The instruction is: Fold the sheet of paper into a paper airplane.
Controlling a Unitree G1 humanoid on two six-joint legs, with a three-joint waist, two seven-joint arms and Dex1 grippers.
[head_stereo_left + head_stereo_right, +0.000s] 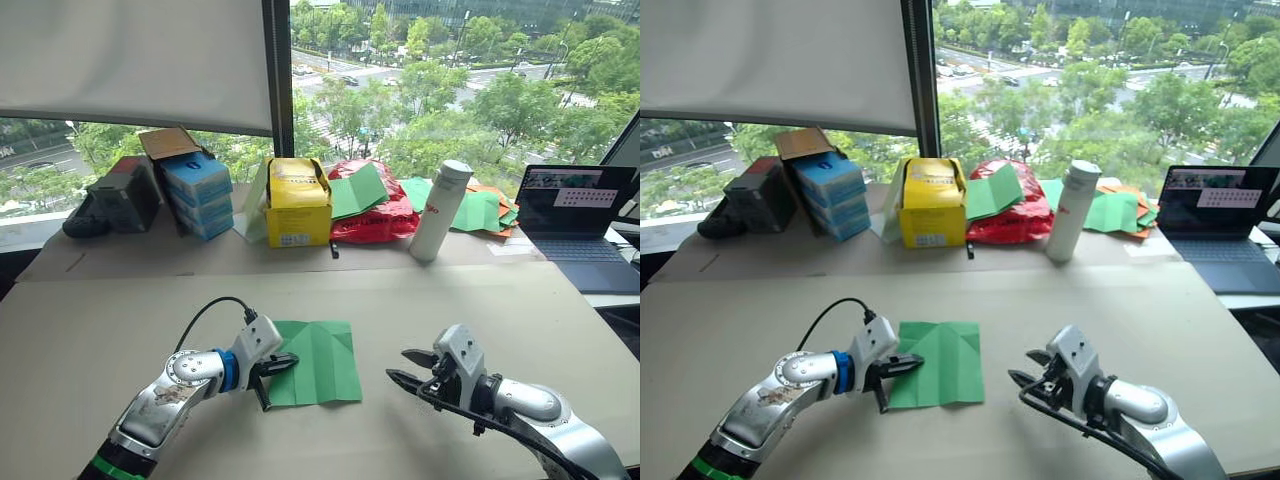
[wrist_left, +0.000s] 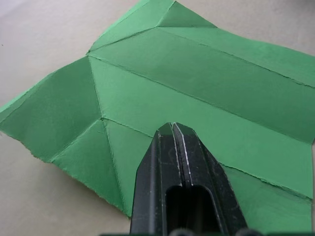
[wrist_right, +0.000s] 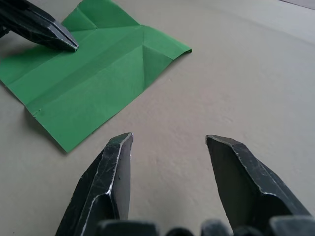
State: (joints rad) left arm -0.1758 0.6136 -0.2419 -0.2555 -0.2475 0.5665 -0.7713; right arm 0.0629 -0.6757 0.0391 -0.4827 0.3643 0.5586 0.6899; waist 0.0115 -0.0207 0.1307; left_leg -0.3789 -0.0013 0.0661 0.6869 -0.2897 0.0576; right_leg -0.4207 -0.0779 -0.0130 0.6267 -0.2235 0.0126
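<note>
2 arms reach over a broad tan table (image 1: 120, 310), and the clutter along its far edge sits well apart from the work: a laptop (image 1: 575, 212), a stack of blue boxes (image 1: 198, 192), a yellow box (image 1: 297, 200), a red plastic bag (image 1: 385, 222) with a heap of green and orange sheets (image 1: 478, 210) beside it, and a white bottle (image 1: 440, 211). Nearer the robot, the sheet of paper (image 1: 318, 362) lies open and almost flat between the 2 grippers, its crease lines showing a centre fold and angled corner folds, so the airplane looks barely begun. The left gripper (image 1: 280, 366) has its fingers pressed together, tips resting on the sheet's left side; I judge it is pinning the paper so it will not slide, though whether it pinches an edge or only presses down I cannot tell. The right gripper (image 1: 412, 368) hovers just beside the sheet's right edge with its fingers spread wide and nothing between them, probably poised to lift that side over the centre crease. Thin paper like this may buckle if caught off-centre.
</note>
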